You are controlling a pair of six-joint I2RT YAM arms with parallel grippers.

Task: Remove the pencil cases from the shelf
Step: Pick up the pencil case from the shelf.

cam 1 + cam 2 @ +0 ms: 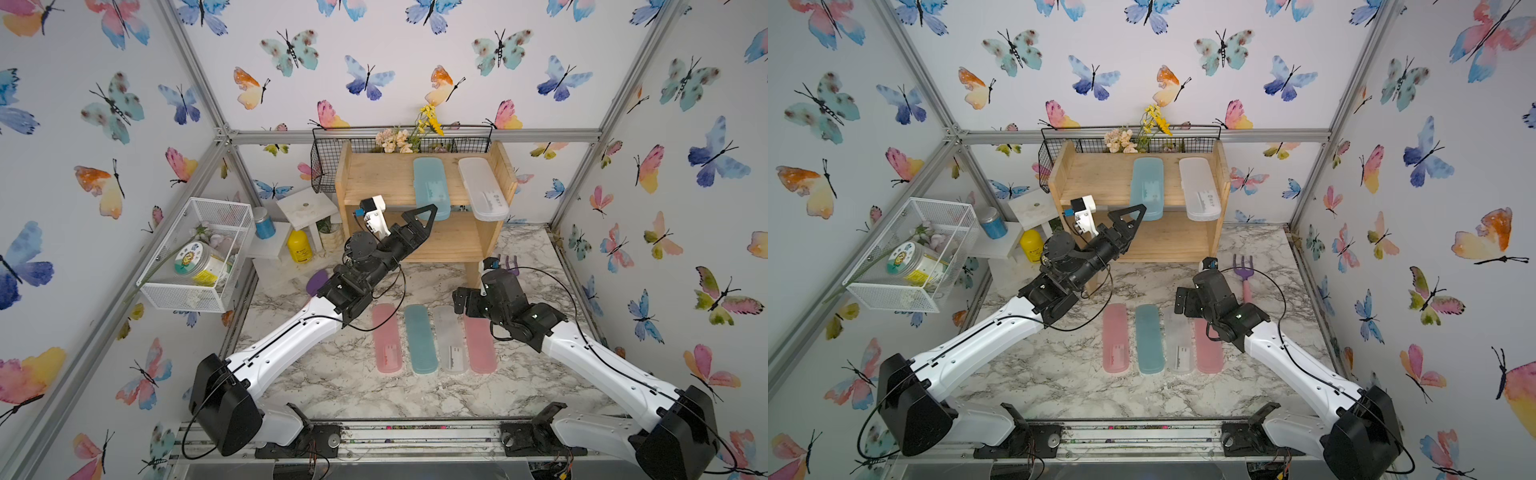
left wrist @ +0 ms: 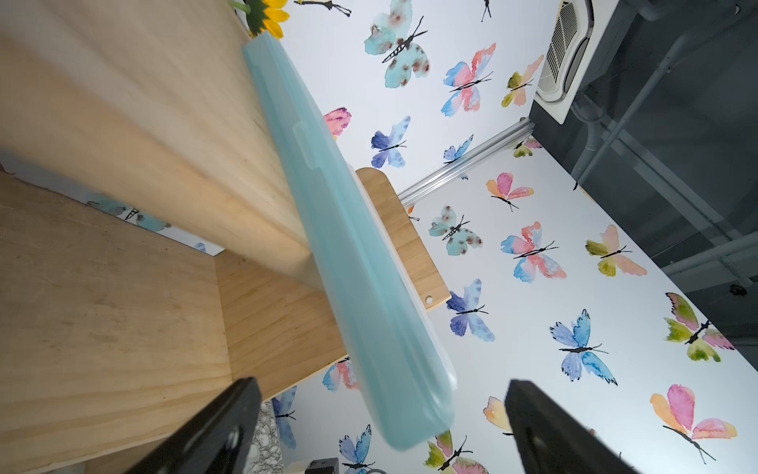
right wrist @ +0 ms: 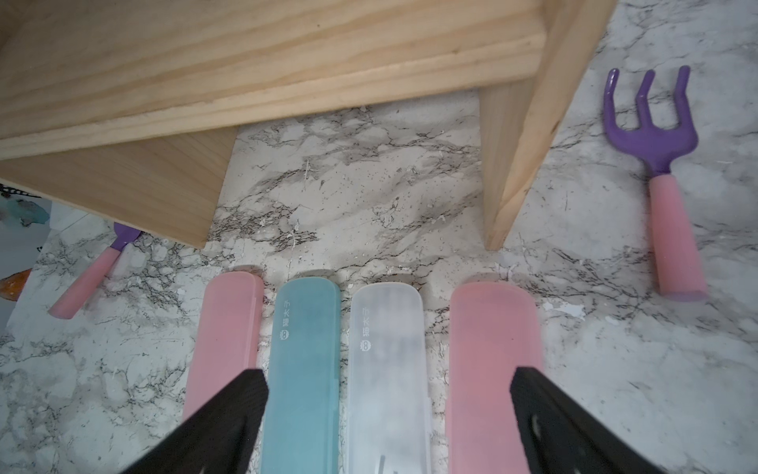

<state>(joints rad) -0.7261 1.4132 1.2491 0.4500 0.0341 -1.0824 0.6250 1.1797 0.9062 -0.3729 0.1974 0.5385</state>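
Observation:
Two pencil cases lie on the top tier of the pine shelf point(image 1: 382, 178), a teal one point(image 1: 432, 187) and a frosted clear one point(image 1: 483, 189). Both overhang the front edge. My left gripper point(image 1: 430, 212) is raised to that edge and open. In the left wrist view the teal case's point(image 2: 348, 254) overhanging end sits between the spread fingers point(image 2: 229, 422), touching neither. Several more cases lie side by side on the marble table: pink point(image 1: 386, 338), teal point(image 1: 420, 338), clear point(image 1: 451, 345), pink point(image 1: 480, 345). My right gripper point(image 3: 389, 410) hovers open well above them, holding nothing.
A purple garden fork point(image 1: 1244, 270) lies right of the shelf leg and a purple trowel point(image 1: 316, 280) left of it. A black wire basket point(image 1: 328, 166) with flowers hangs behind the shelf. A white stepped stand point(image 1: 305, 208), yellow bottle point(image 1: 300, 246) and white mesh basket point(image 1: 199, 257) stand at the left.

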